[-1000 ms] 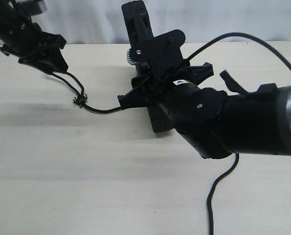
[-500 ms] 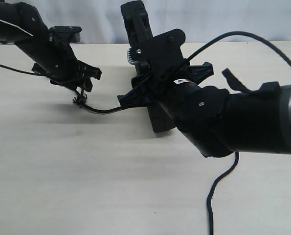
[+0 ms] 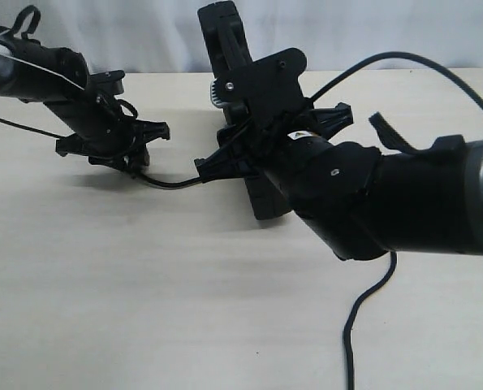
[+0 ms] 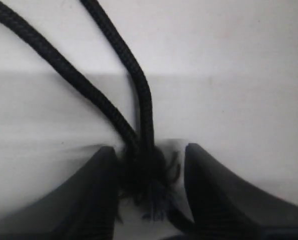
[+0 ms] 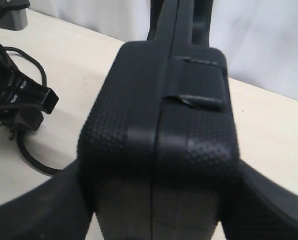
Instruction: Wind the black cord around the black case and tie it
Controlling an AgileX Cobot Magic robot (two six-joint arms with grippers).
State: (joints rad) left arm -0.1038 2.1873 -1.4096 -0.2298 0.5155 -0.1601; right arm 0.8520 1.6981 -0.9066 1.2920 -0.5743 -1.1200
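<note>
**Cord.** The black cord point(image 3: 172, 184) lies on the counter point(image 3: 184, 309), a little toward the far edge from its middle. Its visible run leaves the foot of the black case point(image 3: 225, 36) and sags toward the counter's left edge, so its long axis runs roughly along the far edge. The frayed knot point(image 4: 149, 175) sits at the left end of that run. In the left wrist view, two strands rise out of the knot and leave the picture.

**Case.** It stands on end near the middle of the far edge, lower end on or just above the counter and long axis upward, leaning slightly. Whether a turn of cord already goes round it cannot be told.

**Left tool** point(image 3: 140, 148). It is low over the counter with its fingers partly apart, one on each side of the knot. A thin strip of light shows beside one finger, so I judge that it brackets the knot without clamping it.

**Right tool** point(image 5: 154, 200). It is closed across the thickness of the case, which fills the gap between both fingers.

**Governing relation.** The free cord lies on the left-edge side of the case, directly at the left tool and well apart from the right one. In my judgement the left arm must carry the cord round while the right arm steadies the case.

**Risk.** The knot may slip out of the loose bracket.
</note>
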